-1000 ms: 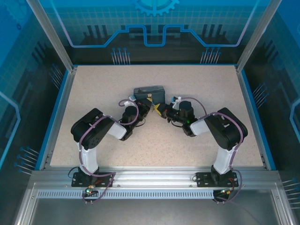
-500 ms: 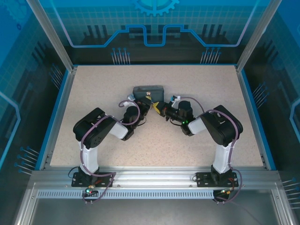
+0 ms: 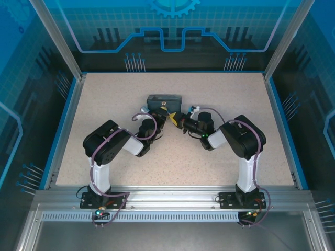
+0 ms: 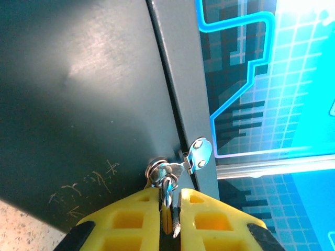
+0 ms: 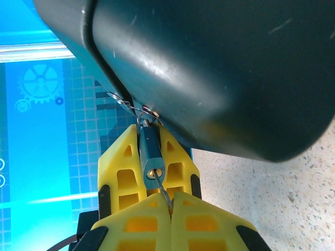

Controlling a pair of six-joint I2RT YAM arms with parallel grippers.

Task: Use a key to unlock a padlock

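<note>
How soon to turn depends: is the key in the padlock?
Apparently in: the key reaches the brass keyhole of the padlock; depth cannot be told.

You're facing a speckled beige tabletop (image 3: 104, 104) with a blue rim, enclosed by translucent blue panels (image 3: 220, 26) printed with circuit graphics, between aluminium posts (image 3: 56, 39).

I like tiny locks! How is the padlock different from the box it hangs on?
The padlock is tiny; the box is far bigger. The padlock is pinched in the left gripper; the box sits on the table. Both look dark bluish-grey.
</note>
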